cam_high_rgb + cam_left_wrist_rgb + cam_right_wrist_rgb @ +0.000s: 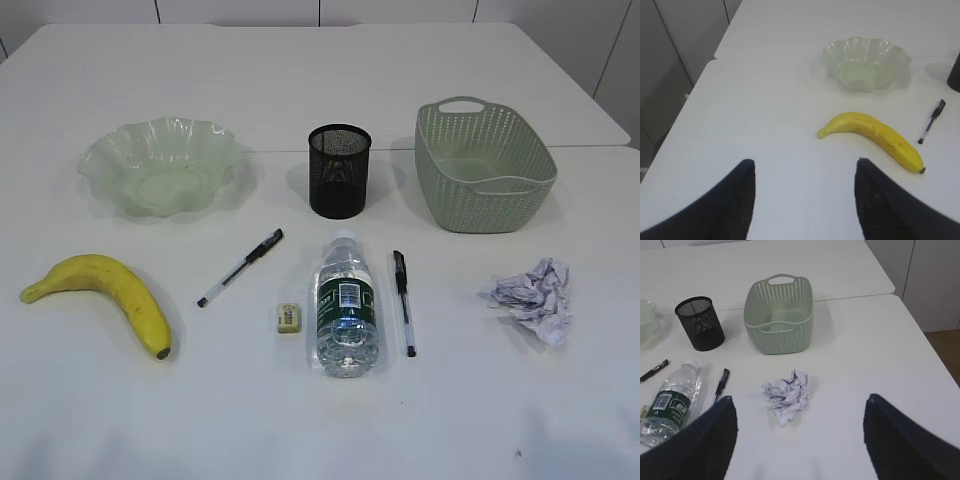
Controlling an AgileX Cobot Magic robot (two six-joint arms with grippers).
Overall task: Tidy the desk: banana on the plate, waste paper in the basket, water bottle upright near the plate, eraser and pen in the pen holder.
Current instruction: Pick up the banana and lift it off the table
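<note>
Exterior view: water bottle lying flat between two pens. Left gripper spread wide above desk; right gripper wide, empty, near waste paper.

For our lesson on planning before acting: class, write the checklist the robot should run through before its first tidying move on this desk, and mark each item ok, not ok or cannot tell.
1. Left gripper open and empty: ok.
2. Right gripper open and empty: ok.
3. Banana free to lift, nothing touching it: ok. It lies in front of the plate, not on it.
4. Plate, basket and pen holder empty, ready to receive: ok for the plate and basket; cannot tell for the pen holder.
5. Water bottle upright: not ok, it lies on its side between two pens.
6. Waste paper and eraser lying clear on the desk: ok.
</note>
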